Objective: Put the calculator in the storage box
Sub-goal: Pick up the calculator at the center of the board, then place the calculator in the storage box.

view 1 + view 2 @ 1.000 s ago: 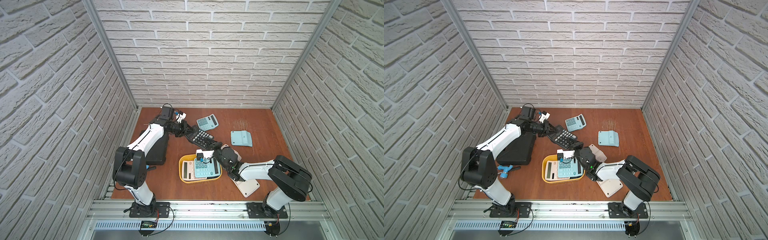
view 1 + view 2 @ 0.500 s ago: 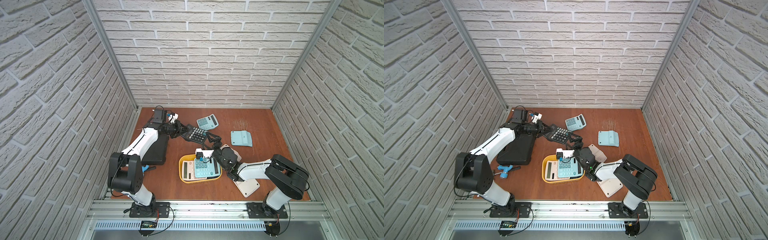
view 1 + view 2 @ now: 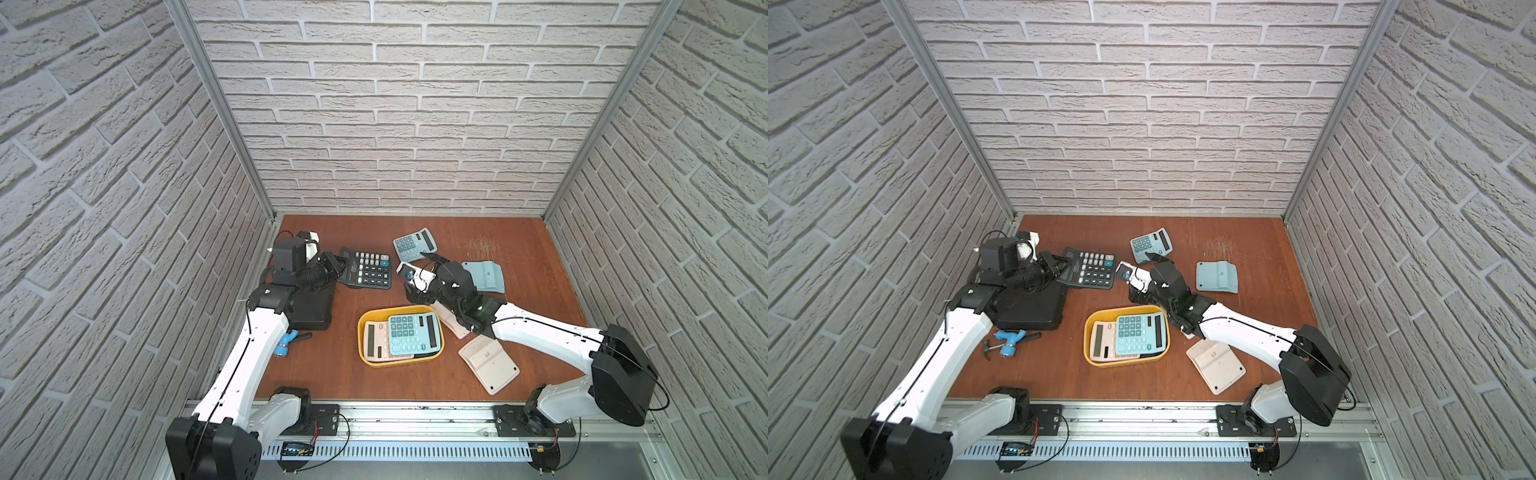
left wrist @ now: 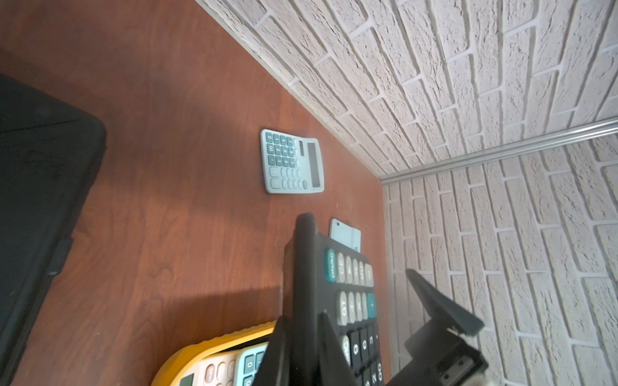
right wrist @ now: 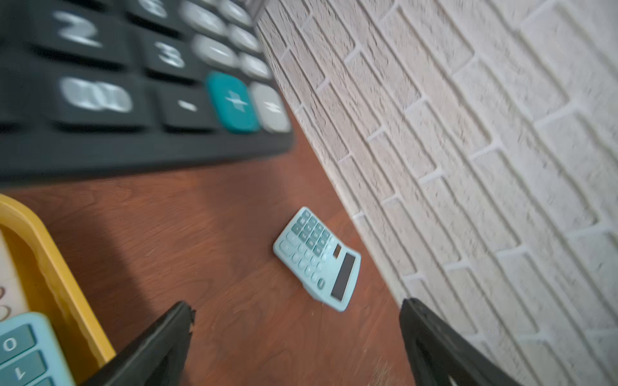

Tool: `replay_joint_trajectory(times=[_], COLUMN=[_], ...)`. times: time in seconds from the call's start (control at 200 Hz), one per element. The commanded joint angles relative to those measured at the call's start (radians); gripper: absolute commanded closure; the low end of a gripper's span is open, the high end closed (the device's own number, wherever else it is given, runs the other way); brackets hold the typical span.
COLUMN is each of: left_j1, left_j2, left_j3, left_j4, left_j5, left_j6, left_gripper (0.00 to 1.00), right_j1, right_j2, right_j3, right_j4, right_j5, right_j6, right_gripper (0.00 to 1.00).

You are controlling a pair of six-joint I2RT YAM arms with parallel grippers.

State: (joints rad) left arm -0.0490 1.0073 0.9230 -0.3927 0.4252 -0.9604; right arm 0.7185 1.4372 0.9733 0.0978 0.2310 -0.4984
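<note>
Left hand (image 3: 340,267): I have it clamped on one edge of the black calculator (image 3: 369,272), behind and left of the storage box (image 3: 360,337). Right hand (image 5: 297,305): spread wide and empty, just behind that box, which holds a blue calculator (image 3: 413,338) lying on a pink calculator (image 3: 374,343).

Top views look down from the front; close wrist views share a blue calculator (image 4: 292,162)

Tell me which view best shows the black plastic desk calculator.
In both top views the black plastic desk calculator shows nearly whole, keys up. Left wrist crops it, foreshortened; right wrist catches only blurred corner keys.
</note>
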Motion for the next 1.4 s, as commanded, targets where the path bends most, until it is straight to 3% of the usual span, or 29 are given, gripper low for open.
replay_joint_trajectory(times=[0.0,0.16,0.365,0.545,0.73,0.845,1.19,1.395], left_j1=[-0.043,-0.168,-0.382,-0.562,-0.707,-0.749,-0.806,-0.807], left_j2=[-0.099,-0.238,-0.332,-0.32,-0.246,-0.244,-0.28,-0.281], left_j3=[-0.073,-0.207,-0.367,-0.49,-0.539,-0.576,-0.635,-0.609], left_j4=[0.02,0.076,0.195,0.349,0.437,0.454,0.374,0.267], left_j5=[-0.105,-0.237,-0.425,-0.574,-0.718,-0.77,-0.848,-0.84], left_j6=[-0.049,-0.126,-0.198,-0.252,-0.272,-0.296,-0.367,-0.385], left_gripper=[1.0,1.0,1.0,1.0,1.0,1.0,1.0,0.54], right_j1=[-0.067,-0.212,-0.308,-0.353,-0.454,-0.484,-0.49,-0.491], right_j2=[-0.022,0.012,-0.016,-0.033,-0.024,-0.017,-0.009,-0.013], right_j3=[0.096,0.235,0.2,0.149,0.056,0.021,-0.008,-0.004], right_j4=[-0.334,-0.599,-0.613,-0.605,-0.508,-0.466,-0.443,-0.461], right_j5=[-0.038,-0.133,-0.343,-0.429,-0.639,-0.724,-0.774,-0.795], right_j6=[0.353,0.676,0.851,0.902,0.957,0.978,0.977,0.974], right_gripper=[0.0,0.0,0.0,0.0,0.0,0.0,0.0,0.0])
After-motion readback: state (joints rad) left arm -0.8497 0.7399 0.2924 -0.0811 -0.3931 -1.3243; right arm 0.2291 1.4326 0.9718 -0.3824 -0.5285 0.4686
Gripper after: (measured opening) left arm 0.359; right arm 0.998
